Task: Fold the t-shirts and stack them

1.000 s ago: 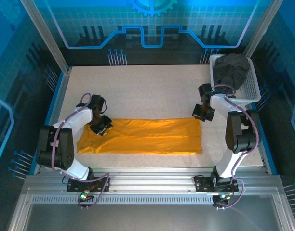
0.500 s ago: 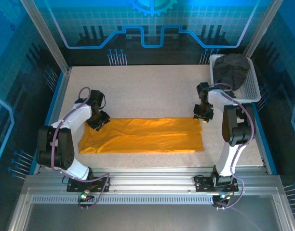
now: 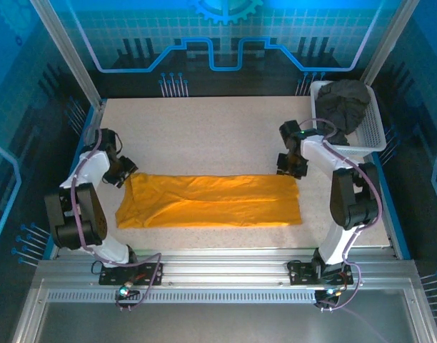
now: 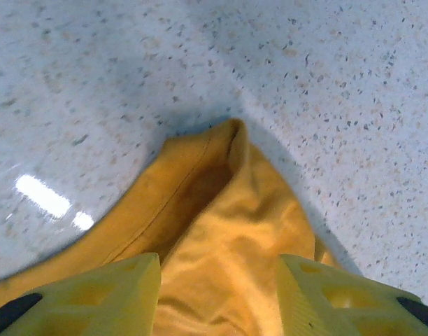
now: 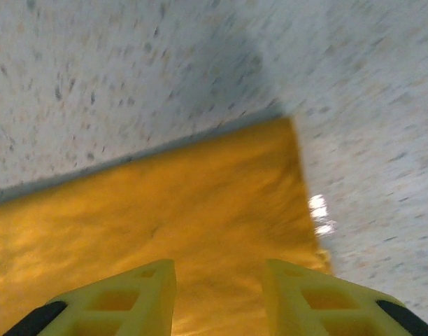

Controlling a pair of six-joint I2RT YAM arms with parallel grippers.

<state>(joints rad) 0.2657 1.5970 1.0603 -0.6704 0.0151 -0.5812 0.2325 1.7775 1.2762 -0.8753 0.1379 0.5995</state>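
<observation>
Currently the orange-yellow t-shirt (image 3: 211, 201) lies flat on the speckled table (image 3: 218, 128), folded into a long band running left to right across the near half, with its left end a little rumpled. The dark grey t-shirt (image 3: 345, 102) sits bunched in the white mesh basket (image 3: 375, 136) at the far right corner, apart from the orange one. The left gripper (image 3: 123, 172) hovers at the band's far left corner. In the left wrist view its yellow fingers (image 4: 95, 294) stand apart and released, with a hemmed fold of orange cloth below and ahead of them and nothing pinched. The right gripper (image 3: 292, 166) hangs at the band's far right corner, near the basket. In the right wrist view its fingers (image 5: 123, 297) are likewise spread and hold nothing, and the shirt's square corner lies beneath them against bare table.
</observation>
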